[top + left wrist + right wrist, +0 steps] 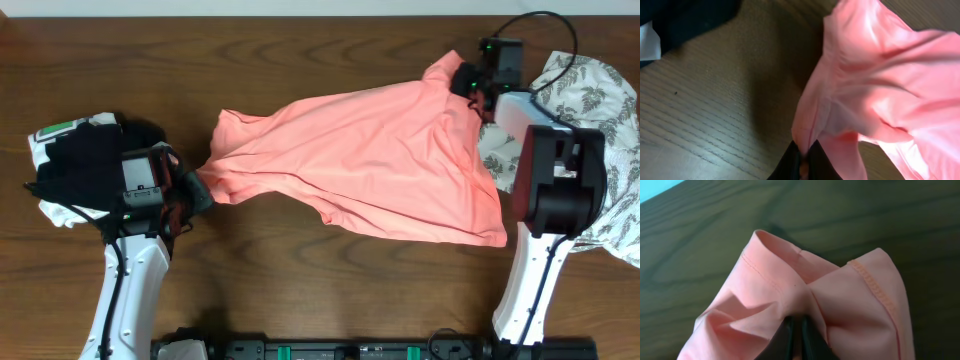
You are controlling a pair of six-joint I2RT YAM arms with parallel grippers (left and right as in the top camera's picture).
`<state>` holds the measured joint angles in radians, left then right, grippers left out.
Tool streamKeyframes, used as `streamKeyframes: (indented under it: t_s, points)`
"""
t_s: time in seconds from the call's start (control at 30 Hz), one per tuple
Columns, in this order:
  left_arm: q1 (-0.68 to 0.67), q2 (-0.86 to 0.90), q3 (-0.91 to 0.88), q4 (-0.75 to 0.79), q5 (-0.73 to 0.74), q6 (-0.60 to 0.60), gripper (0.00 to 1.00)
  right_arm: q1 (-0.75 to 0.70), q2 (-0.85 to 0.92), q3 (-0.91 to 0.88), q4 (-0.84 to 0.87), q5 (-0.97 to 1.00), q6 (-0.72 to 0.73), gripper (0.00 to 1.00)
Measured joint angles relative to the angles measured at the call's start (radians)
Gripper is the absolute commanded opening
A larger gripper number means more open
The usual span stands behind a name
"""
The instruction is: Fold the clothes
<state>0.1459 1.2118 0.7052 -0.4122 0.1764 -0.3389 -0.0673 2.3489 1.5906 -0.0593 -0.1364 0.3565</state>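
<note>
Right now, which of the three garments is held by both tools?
The salmon-pink T-shirt, pinched by left tool and right tool; the leaf-print garment and black-and-white bundle lie aside.

two white tapered links are seen, the left arm and the right arm, each capped with black joint housings. a black cable is looped over the right wrist, where a green light is lit. the left gripper is fitted with matte black fingers.

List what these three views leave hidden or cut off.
Overhead: the black-and-white bundle lies partly under the left arm; what garment it is is unclear.
Overhead: the leaf-print garment is covered by the right arm and cut by the right edge.
Left wrist: the left gripper is cut by the bottom edge, tips buried in the pink T-shirt.
Right wrist: the right gripper likewise.
</note>
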Motion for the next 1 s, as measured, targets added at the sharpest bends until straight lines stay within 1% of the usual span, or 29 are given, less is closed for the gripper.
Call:
streamKeyframes:
  t_s: [0.17,0.23,0.3,0.33,0.4,0.5,0.6,0.63,0.67,0.73,0.77,0.83,0.9,1.0]
  points:
    - [0.0,0.0,0.0,-0.004,0.0,0.0,0.06,-0.013,0.0,0.003,-0.001,-0.001,0.009,0.16]
    - [0.0,0.0,0.0,-0.004,0.0,0.0,0.06,-0.013,0.0,0.005,-0.003,-0.006,0.009,0.25]
    - [0.0,0.0,0.0,-0.004,0.0,0.0,0.06,-0.013,0.0,0.007,-0.007,-0.024,-0.003,0.26]
    - [0.0,0.0,0.0,-0.004,0.0,0.0,0.06,-0.013,0.0,0.013,-0.019,-0.032,-0.012,0.29]
    - [0.0,0.0,0.0,-0.004,0.0,0.0,0.06,-0.014,0.0,0.027,-0.058,-0.048,-0.031,0.38]
    - [0.0,0.0,0.0,-0.005,0.0,0.0,0.06,-0.016,-0.011,0.068,-0.184,-0.065,-0.073,0.49]
    - [0.0,0.0,0.0,-0.004,0.0,0.0,0.06,-0.019,-0.049,0.097,-0.381,-0.06,-0.123,0.57]
    - [0.0,0.0,0.0,-0.004,0.0,0.0,0.06,-0.019,-0.071,0.097,-0.458,-0.055,-0.138,0.62]
    - [0.0,0.0,0.0,-0.002,0.0,0.0,0.06,-0.019,-0.084,0.096,-0.513,-0.048,-0.147,0.64]
    - [0.0,0.0,0.0,0.0,0.0,0.0,0.06,-0.022,-0.145,0.095,-0.679,-0.042,-0.168,0.73]
    - [0.0,0.0,0.0,0.0,0.0,0.0,0.06,-0.023,-0.173,0.095,-0.736,-0.04,-0.172,0.78]
    - [0.0,0.0,0.0,0.001,0.0,0.002,0.06,-0.027,-0.246,0.094,-0.853,-0.033,-0.185,0.85]
    - [0.0,0.0,0.0,0.0,0.0,0.005,0.06,-0.032,-0.336,0.102,-0.989,-0.028,-0.196,0.86]
    - [0.0,0.0,0.0,0.0,0.0,0.008,0.06,-0.037,-0.426,0.109,-1.157,-0.023,-0.212,0.87]
